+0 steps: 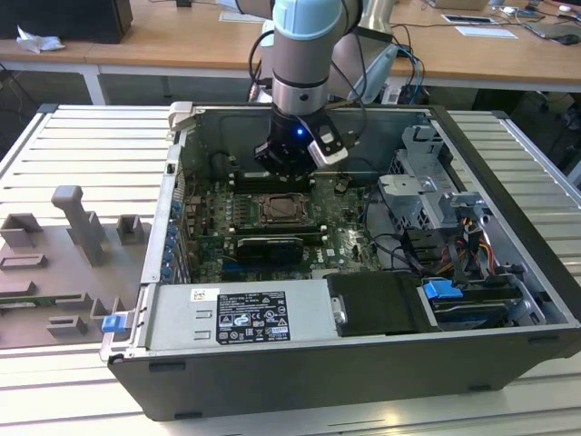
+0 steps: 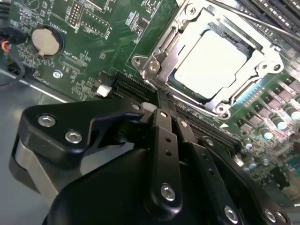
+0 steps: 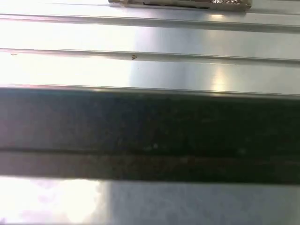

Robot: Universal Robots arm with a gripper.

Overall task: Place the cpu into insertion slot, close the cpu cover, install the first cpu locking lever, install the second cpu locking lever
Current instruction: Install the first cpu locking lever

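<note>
— Looking at the claw [image 1: 289, 168] first. Hanging where?

— Hanging inside the open case [image 1: 508, 182], pointing straight down at the board [image 1: 204, 227], just behind the slot [image 1: 281, 210] in the exterior view. Probably coming in from above to be clearing the case walls.

— Gripping anything?

— Seemingly not. Judging by the second wrist view, pressing both fingers [image 2: 162, 123] together into one narrow tip, with nothing between them. Likely staying slim that way for poking or pushing rather than for grasping.

— And hovering or touching?

— Sitting low, close to the slot's near rim and the long dark connector beside it. Not managing to tell contact from a small gap.

— Finding the cpu [image 2: 211, 63] where?

— Lying flat in the slot [image 2: 154, 61], pale top facing up, square to the rim.

— Checking the cover [image 2: 255, 70]?

— Lying down around the cpu, framing the pale top through its window, apparently closed. Presumably holding the chip level against the contacts below.

— Levers?

— Not making them out for certain among the metalwork.
</note>
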